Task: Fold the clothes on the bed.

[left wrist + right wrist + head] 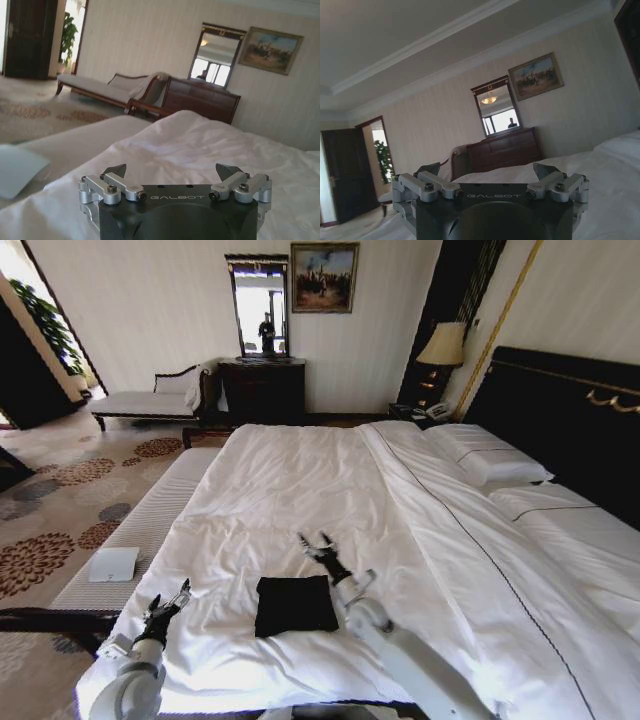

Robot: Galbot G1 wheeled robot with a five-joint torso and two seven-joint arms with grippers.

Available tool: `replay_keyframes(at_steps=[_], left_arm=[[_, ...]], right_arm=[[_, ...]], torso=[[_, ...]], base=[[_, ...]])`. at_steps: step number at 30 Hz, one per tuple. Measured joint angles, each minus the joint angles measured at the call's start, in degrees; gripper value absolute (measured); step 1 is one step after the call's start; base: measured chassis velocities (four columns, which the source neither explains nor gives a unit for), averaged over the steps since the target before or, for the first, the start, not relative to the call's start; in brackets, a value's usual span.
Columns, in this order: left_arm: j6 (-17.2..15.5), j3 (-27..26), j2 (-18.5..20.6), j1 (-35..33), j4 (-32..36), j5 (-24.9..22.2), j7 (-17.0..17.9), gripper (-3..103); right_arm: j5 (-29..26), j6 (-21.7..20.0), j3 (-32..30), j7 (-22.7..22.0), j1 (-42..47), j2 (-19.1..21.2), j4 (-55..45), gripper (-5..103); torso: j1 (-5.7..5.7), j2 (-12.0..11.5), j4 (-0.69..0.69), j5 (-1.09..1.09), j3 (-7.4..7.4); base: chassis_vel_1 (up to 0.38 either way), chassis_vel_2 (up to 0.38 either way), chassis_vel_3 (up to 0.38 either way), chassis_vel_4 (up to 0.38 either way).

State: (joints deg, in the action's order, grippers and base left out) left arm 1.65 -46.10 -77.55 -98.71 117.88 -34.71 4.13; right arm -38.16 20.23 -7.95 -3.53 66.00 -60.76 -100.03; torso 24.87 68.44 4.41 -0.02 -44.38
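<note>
Black T-shirt (295, 605) lies folded square on the bed (330, 490); left claw (172, 602) and right claw (314, 544) both open, empty.

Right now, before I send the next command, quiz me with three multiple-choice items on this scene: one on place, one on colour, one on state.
1. Where does the T-shirt lie on the bed?
A. On the pillows by the headboard
B. Near the foot edge, between the two grippers
C. Hanging off the far side

2. What colour is the T-shirt?
A. White
B. Red
C. Black

3. What state is the T-shirt in?
A. Folded into a compact rectangle, lying flat
B. Spread out with sleeves wide
C. Lifted in a gripper

Answers:
1 B: in the head view it rests on the white duvet with the left gripper on one side and the right gripper on the other.
2 C: it is dark against the white bedding.
3 A: its outline is a small, neat rectangle, and both grippers are open and apart from it.
</note>
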Motion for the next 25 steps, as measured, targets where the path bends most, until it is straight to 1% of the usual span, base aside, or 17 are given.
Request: replay_keyframes(at_steps=[2,3,4,5,6,7,8,9,10,11,12,14,16,25], left_arm=[[0.4,0.13,-0.02,-0.1,0.19,0.67,-0.08,100],[2.22,0.87,-0.11,-0.71,1.38,3.84,-0.51,100],[3.52,1.94,-0.31,-1.67,3.35,7.26,-0.76,100],[3.68,2.6,-0.47,-2.14,4.47,8.61,-0.84,100],[3.68,2.6,-0.47,-2.14,4.47,8.61,-0.84,100],[3.68,3.27,-0.61,-2.55,5.7,9.55,-0.92,100],[3.47,4.21,-0.74,-2.96,7.51,10.35,-1.09,100],[2.61,5.87,-1.03,-3.4,10.29,11.98,-1.23,100],[2.6,6.28,-1.08,-3.49,11.05,12.25,-1.31,100],[2.6,6.28,-1.08,-3.49,11.05,12.25,-1.31,100],[2.49,6.59,-1.1,-3.92,12.03,12.5,-1.66,100],[2.12,6.74,-1.03,-4.58,12.97,12.84,-2.28,100],[1.98,6.74,-1.0,-4.73,13.12,12.89,-2.42,100],[1.82,6.69,-0.95,-4.72,13.11,12.84,-2.46,100]], right_arm=[[0.9,-0.09,-1.14,-0.34,0.93,0.09,-0.55,100],[3.81,-0.7,-5.31,-1.7,4.44,0.24,-2.54,100],[7.63,-2.55,-11.9,-4.1,9.87,-0.5,-5.7,100],[10.04,-3.72,-15.96,-5.15,13.29,-1.77,-7.8,100],[10.04,-3.72,-15.96,-5.15,13.29,-1.77,-7.8,100],[12.52,-4.59,-19.7,-6.03,16.68,-3.59,-10.04,100],[16.0,-5.18,-24.16,-7.16,21.38,-6.6,-13.41,100],[23.19,-5.01,-30.25,-7.72,31.11,-12.12,-20.21,100],[25.39,-4.74,-31.52,-7.63,33.47,-13.4,-22.14,100],[25.39,-4.74,-31.52,-7.63,33.47,-13.4,-22.14,100],[27.65,-4.51,-32.63,-7.32,35.83,-14.71,-24.38,100],[29.33,-4.41,-33.33,-6.89,37.59,-15.72,-26.25,100],[29.61,-4.39,-33.36,-6.71,37.87,-15.91,-26.56,100],[29.38,-4.34,-32.89,-6.52,37.52,-15.86,-26.4,100]], torso=[[0.0,0.0,0.0,0.01,0.0],[0.0,0.0,0.01,0.02,0.0],[0.0,0.01,0.0,-0.01,0.0],[0.0,0.01,0.01,-0.02,0.0],[0.0,0.01,0.01,-0.02,0.0],[-0.01,0.01,0.0,-0.02,0.0],[-0.01,0.01,0.0,0.01,0.01],[-0.01,0.02,0.02,-0.02,0.01],[-0.01,0.02,0.03,-0.02,0.01],[-0.01,0.02,0.03,-0.02,0.01],[-0.01,0.02,0.02,-0.03,0.01],[-0.02,0.02,-0.01,-0.03,0.02],[-0.01,0.02,-0.04,-0.03,0.01],[0.0,0.01,-0.01,-0.02,0.0]], base=[[0.0,0.0,0.0,0.0],[0.0,0.0,0.0,0.0],[0.0,0.0,0.0,0.0],[0.0,0.0,0.0,0.0],[0.0,0.0,0.0,0.0],[0.0,0.0,0.0,0.0],[0.0,0.0,0.0,0.0],[0.0,0.0,0.0,0.0],[0.0,0.0,0.0,0.0],[0.0,0.0,0.0,0.0],[0.0,0.0,0.0,0.0],[0.0,0.0,0.0,0.0],[0.0,0.0,0.0,0.0],[0.0,0.0,0.0,0.0]])
